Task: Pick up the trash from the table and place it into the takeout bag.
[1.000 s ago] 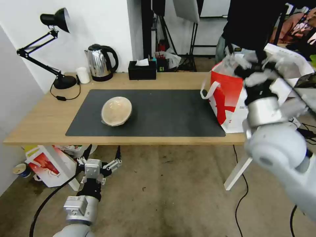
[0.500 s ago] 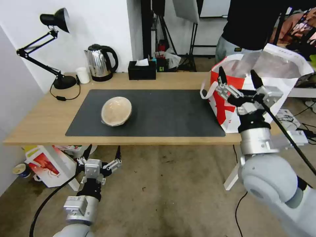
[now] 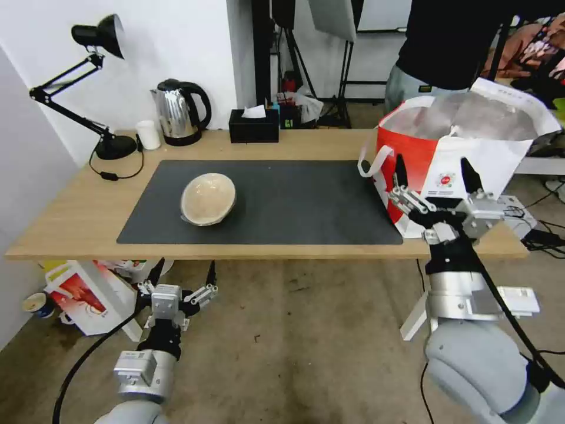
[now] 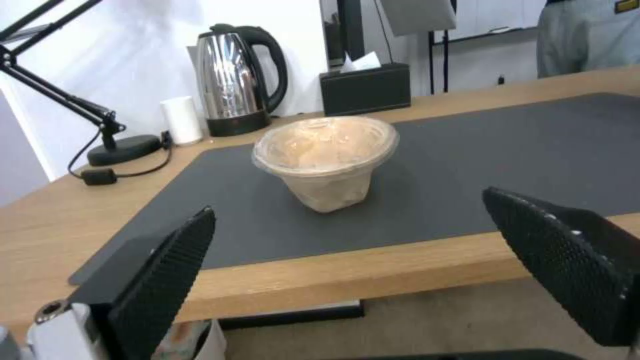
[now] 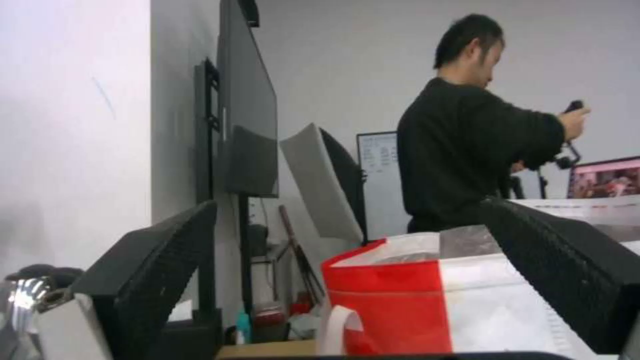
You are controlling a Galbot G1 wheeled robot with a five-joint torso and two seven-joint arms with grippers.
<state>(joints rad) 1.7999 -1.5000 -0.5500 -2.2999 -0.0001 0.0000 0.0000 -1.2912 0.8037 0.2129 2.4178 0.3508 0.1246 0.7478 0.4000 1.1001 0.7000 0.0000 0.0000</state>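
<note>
Even, bright indoor light falls across the light-wood table [image 3: 82, 218], casting only soft, faint shadows beneath the beige bowl [image 3: 208, 198] on the dark grey mat [image 3: 294, 200]. Glare streaks the steel kettle [image 3: 176, 112] behind the bowl and whitens the foil lining of the takeout bag [image 3: 447, 171] at the mat's right end. Wide-angle distortion bows the wall edges left of the desk lamp [image 3: 94, 76]. In the right wrist view, the room behind the bag is soft and dim.
</note>
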